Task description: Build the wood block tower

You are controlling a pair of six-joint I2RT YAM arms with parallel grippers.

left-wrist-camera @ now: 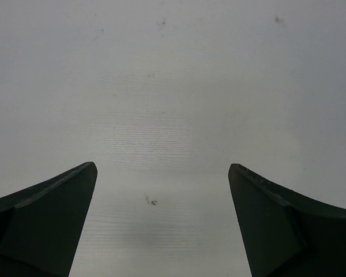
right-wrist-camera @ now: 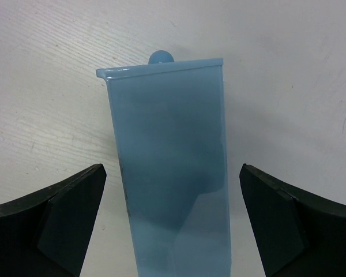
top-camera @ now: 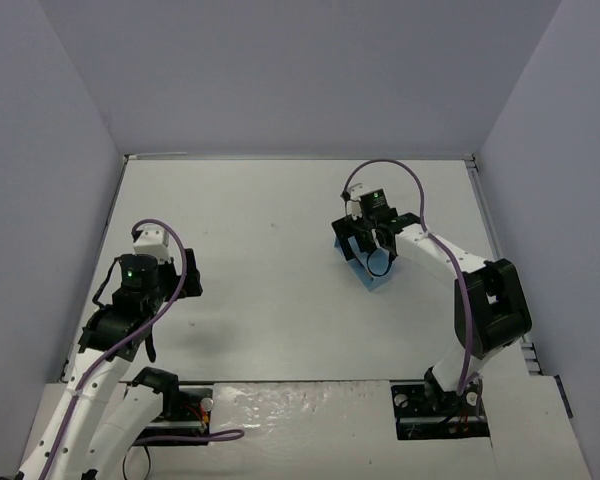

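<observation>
No wooden blocks of the tower show in any view; they are hidden or out of view. My right gripper (top-camera: 372,250) hovers over a light blue rectangular box (top-camera: 376,279) at the right middle of the table. In the right wrist view the gripper (right-wrist-camera: 172,168) is open, its jaws standing apart on either side of the box (right-wrist-camera: 167,133) without touching it. A small blue round knob (right-wrist-camera: 160,56) shows at the box's far end. My left gripper (top-camera: 188,274) is at the left, open and empty over bare table (left-wrist-camera: 162,166).
The white table (top-camera: 270,270) is enclosed by grey walls on the left, back and right. A metal rail (top-camera: 485,215) runs along the right edge. The arm bases and cables sit at the near edge.
</observation>
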